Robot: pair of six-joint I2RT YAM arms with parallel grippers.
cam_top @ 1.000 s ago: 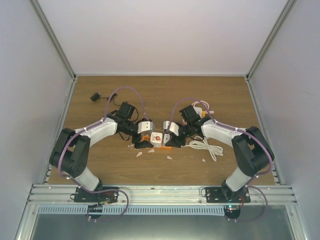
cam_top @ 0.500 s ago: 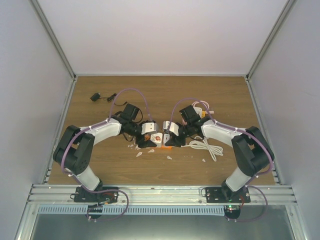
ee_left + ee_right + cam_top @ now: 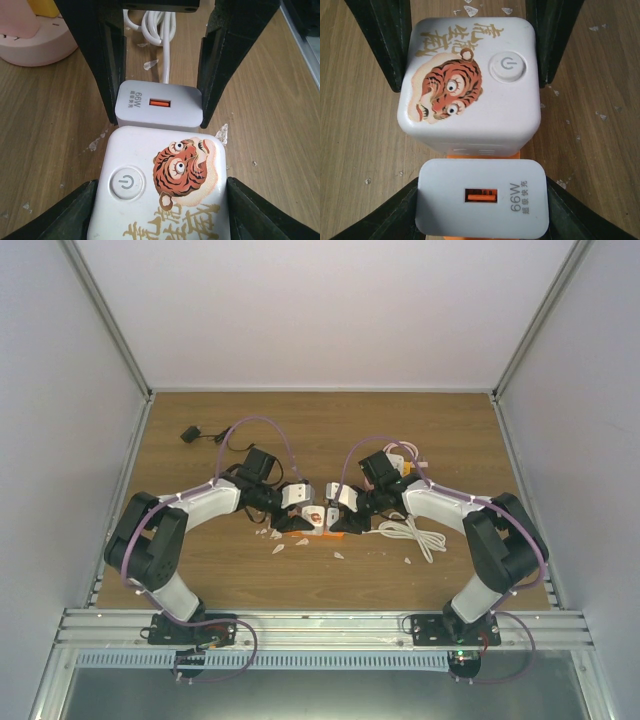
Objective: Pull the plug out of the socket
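The socket (image 3: 470, 85), a white cube with a tiger print and a round power button, sat at the centre of the table (image 3: 240, 570). The left gripper (image 3: 161, 200) lay at 9 o'clock of the cube, jaws a bit over half open and clamped on its two sides. The plug (image 3: 160, 105), a grey block marked 66W with an orange port, sat just off the socket's 3 o'clock face. The right gripper (image 3: 482, 205) lay at 3 o'clock, jaws about half open and gripping the plug's sides. A coiled white cable (image 3: 415, 535) lay near, at 3 o'clock of that gripper. A black adapter (image 3: 190, 434) lay well apart at 10 o'clock. White flakes (image 3: 279, 547) lay at 7 o'clock of the socket.
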